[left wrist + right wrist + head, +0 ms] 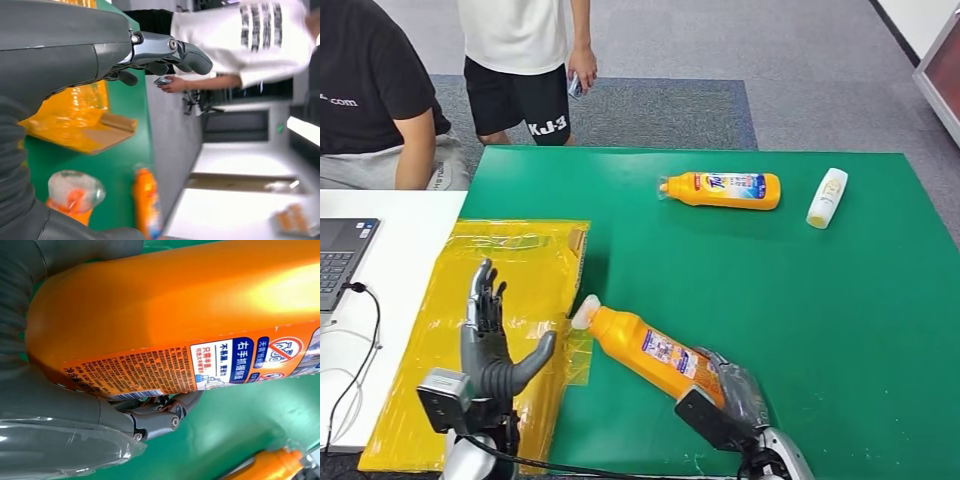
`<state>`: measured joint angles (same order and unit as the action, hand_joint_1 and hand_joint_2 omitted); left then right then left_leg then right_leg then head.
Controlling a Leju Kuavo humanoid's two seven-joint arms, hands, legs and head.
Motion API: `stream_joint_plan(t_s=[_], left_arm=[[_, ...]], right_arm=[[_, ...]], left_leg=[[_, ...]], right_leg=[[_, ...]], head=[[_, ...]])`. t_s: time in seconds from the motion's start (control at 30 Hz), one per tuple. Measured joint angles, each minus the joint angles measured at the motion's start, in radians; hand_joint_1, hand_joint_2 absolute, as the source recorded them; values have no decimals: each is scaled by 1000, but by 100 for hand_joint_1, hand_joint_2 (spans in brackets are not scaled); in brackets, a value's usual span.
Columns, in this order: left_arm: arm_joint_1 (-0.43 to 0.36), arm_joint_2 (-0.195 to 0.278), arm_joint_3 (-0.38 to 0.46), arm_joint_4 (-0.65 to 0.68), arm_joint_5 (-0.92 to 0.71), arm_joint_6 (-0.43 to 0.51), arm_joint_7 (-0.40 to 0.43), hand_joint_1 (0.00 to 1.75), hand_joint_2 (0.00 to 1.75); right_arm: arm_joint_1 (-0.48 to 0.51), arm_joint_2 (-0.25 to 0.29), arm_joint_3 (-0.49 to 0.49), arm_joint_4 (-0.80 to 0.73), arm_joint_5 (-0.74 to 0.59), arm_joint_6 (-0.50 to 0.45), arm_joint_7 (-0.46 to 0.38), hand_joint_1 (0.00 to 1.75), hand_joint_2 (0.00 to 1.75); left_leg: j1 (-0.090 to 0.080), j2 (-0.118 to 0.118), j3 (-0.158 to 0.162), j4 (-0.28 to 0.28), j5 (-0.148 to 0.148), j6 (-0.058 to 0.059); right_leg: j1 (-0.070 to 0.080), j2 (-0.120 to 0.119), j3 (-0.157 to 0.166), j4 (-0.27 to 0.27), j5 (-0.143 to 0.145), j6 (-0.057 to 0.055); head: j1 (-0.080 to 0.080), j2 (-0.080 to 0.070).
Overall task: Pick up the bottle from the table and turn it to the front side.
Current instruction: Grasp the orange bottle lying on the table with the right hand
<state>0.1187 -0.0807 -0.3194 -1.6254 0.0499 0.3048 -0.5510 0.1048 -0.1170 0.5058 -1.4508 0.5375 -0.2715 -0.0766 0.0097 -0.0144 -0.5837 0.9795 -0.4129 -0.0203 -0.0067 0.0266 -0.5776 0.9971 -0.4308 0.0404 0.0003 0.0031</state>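
Observation:
An orange bottle (644,350) with a pale cap slants across the green table (810,320), its cap end at the edge of the yellow bag (516,270). My right hand (731,395) grips the bottle's base end. In the right wrist view the bottle (170,315) shows its small-print label, with my fingers (162,415) wrapped under it. My left hand (490,335) is raised over the yellow bag, fingers spread and holding nothing. In the left wrist view its fingers (166,50) are extended, and the bottle's cap (75,190) lies nearby.
A second orange bottle (724,189) and a white bottle (827,197) lie at the table's far side. A laptop (343,250) and cables sit on the white desk to the left. Two people (516,60) stand or sit beyond the table's far-left corner.

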Motion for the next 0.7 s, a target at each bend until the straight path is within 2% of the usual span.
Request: stream_joint_plan(t_s=[0.13, 0.3, 0.53, 0.7], left_arm=[[15, -14, 18, -67, 115, -59, -4, 0, 175], [47, -20, 14, -106, 190, -96, 47, 0, 175], [56, -4, -55, -59, 186, -67, 112, 0, 175], [32, 18, -98, 1, 232, -90, 147, 0, 175]], right_arm=[[4, 19, -13, 0, -55, -9, -19, 175, 175], [6, 53, -38, 0, -178, -14, -63, 175, 175], [2, 73, -60, -7, -252, -22, -97, 175, 175], [-9, 81, -59, -33, -261, -17, -120, 175, 175]], left_leg=[[0, 0, -1, 0, 0, 0], [0, 0, -3, 0, 0, 0], [0, 0, -4, 0, 0, 0], [0, 0, -4, 0, 0, 0]], right_leg=[[0, 0, -1, 0, 0, 0], [-1, 0, -3, 0, 0, 0], [-1, 0, -4, 0, 0, 0], [-1, 0, -5, 0, 0, 0]], head=[[0, 0], [0, 0], [0, 0], [0, 0]])
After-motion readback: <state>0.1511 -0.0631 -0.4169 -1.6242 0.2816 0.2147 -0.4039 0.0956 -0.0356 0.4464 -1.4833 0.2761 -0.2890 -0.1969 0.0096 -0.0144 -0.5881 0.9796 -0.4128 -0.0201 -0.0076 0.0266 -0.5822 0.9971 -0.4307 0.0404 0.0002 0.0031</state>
